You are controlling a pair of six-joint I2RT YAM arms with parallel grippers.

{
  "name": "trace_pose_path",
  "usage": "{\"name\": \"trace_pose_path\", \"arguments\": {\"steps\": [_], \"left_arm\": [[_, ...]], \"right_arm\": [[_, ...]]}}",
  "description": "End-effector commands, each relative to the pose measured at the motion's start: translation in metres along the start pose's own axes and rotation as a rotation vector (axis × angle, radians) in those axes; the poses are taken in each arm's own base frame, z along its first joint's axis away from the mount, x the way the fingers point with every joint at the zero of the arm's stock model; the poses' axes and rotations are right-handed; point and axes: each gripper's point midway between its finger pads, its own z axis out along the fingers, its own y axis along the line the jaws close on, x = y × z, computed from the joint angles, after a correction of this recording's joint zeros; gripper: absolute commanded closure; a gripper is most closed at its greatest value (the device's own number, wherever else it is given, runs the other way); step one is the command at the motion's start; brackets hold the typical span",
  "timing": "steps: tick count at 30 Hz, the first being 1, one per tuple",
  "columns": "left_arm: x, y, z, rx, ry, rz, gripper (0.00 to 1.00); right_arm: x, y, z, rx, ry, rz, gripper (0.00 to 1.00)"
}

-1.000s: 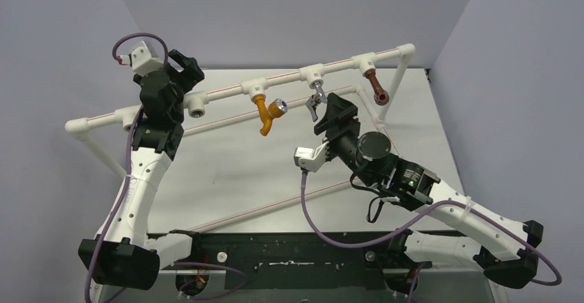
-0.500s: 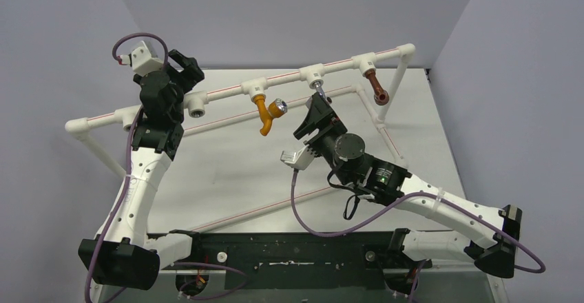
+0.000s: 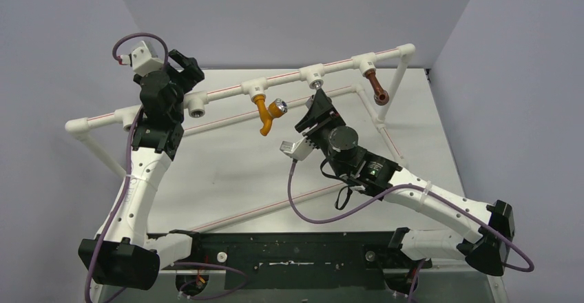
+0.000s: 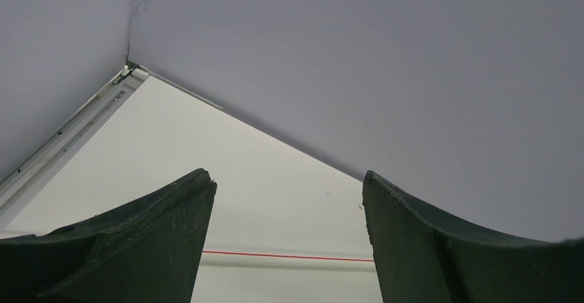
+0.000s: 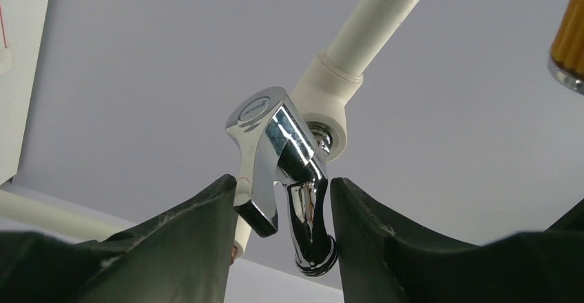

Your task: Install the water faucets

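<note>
The silver faucet point(image 5: 289, 158) hangs from a white tee fitting point(image 5: 329, 103) on the pipe. My right gripper point(image 5: 284, 182) is closing round it, one finger against the lever, the other against the spout. In the top view the right gripper point(image 3: 318, 102) hides most of this faucet under the middle tee point(image 3: 316, 81). The orange faucet point(image 3: 264, 113) with its chrome knob point(image 3: 279, 104) hangs from the tee to the left. The brown faucet point(image 3: 376, 87) hangs from the right tee. My left gripper point(image 3: 186, 62) is open and empty, raised at the far left; it also shows in the left wrist view point(image 4: 288, 179).
The white pipe frame point(image 3: 227, 88) with red stripes spans the table's back and slopes down at both ends. An empty tee socket point(image 3: 198, 113) sits beside the left arm. A lower pipe point(image 3: 275, 203) crosses the table. Grey walls close in on three sides.
My right arm has swung left and forward. Its gripper, which stood to the right of the silver faucet, has moved onto it and now covers most of it. The left arm has not moved.
</note>
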Motion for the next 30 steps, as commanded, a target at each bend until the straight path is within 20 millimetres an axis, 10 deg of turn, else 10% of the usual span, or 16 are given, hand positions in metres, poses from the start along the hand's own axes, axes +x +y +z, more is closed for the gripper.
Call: {"name": "trace_pose_path", "arguments": {"steps": [1,9,30], "left_arm": [[0.106,0.058,-0.01,-0.155,0.334,0.141,0.24],[0.106,0.056,-0.01,-0.15,0.335,0.138,0.24],[0.105,0.056,-0.011,-0.15,0.333,0.138,0.24]], "right_arm": [[0.011,-0.013,0.003,0.057,0.048,0.071,0.53],[0.012,-0.017,0.006,0.094,0.057,0.199,1.0],[-0.011,-0.066,-0.021,0.426,-0.332,1.337,1.0]]}}
